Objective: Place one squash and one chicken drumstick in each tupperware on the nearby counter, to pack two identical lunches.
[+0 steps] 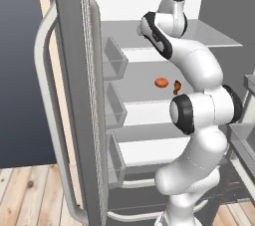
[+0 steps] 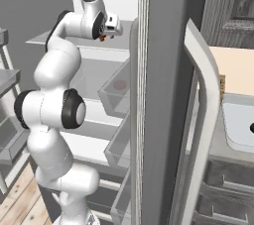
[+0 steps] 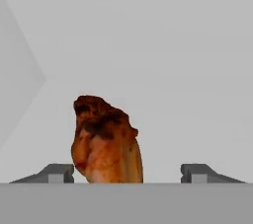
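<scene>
Drumstick (image 3: 106, 141) first: I have a chicken drumstick standing between my fingers (image 3: 58, 172), closer to one tip than the other, with clear space on the far side, so the fingers are apart and not pressing on it. It sits on the upper shelf (image 1: 142, 85) of the open fridge, toward the shelf's right side, with the orange-red squash (image 1: 161, 82) on the shelf below. In the right base view the gripper (image 2: 110, 27) is reaching into the fridge past the open door (image 2: 158, 95).

My guess is the drumstick is light and fairly stiff, but its glossy, lumpy skin looks slippery and the shape tapers, so a pinch near the thin bone end could let it squirt out. I would close on the thick meaty middle, where the sides are broadest, and re-centre a little before closing so that both fingers meet it together.

I can read no brand, label or writing on the fridge, the shelves or the food.
</scene>
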{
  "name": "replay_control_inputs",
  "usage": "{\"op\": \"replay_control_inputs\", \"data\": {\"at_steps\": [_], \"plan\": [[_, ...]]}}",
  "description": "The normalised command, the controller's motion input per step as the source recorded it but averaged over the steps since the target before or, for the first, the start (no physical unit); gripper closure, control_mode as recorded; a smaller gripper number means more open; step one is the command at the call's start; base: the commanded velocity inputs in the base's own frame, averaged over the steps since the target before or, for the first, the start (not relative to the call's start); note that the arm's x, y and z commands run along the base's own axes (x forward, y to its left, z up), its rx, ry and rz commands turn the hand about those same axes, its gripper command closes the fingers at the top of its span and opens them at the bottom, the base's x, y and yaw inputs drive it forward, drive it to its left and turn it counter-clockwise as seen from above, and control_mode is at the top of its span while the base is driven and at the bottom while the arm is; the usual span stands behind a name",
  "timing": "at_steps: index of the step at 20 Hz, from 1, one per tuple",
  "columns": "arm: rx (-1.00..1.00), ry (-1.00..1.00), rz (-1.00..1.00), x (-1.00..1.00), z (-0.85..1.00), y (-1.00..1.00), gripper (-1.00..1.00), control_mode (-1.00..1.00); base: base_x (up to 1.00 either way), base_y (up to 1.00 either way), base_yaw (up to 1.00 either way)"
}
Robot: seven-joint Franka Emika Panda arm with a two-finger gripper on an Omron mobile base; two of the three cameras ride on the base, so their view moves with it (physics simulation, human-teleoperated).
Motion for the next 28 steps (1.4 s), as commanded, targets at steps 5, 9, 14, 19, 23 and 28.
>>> {"op": "replay_control_inputs", "data": {"at_steps": [5,9,14,19,23,28], "plan": [[-0.08,0.00,0.00,-0.29,-0.76,0.06,1.00,-1.00,0.00,0.00,0.00],[-0.12,-0.01,0.00,-0.88,-0.90,0.23,1.00,-1.00,0.00,0.00,0.00],[-0.02,-0.10,0.00,-1.00,-0.59,0.05,1.00,-1.00,0.00,0.00,0.00],[0.14,0.14,-0.04,-1.00,0.70,-0.09,1.00,-1.00,0.00,0.00,0.00],[0.16,0.37,-0.03,-1.00,1.00,-0.06,1.00,-1.00,0.00,0.00,0.00],[0.13,0.52,-0.02,-1.00,0.91,0.00,1.00,-1.00,0.00,0.00,0.00]]}}
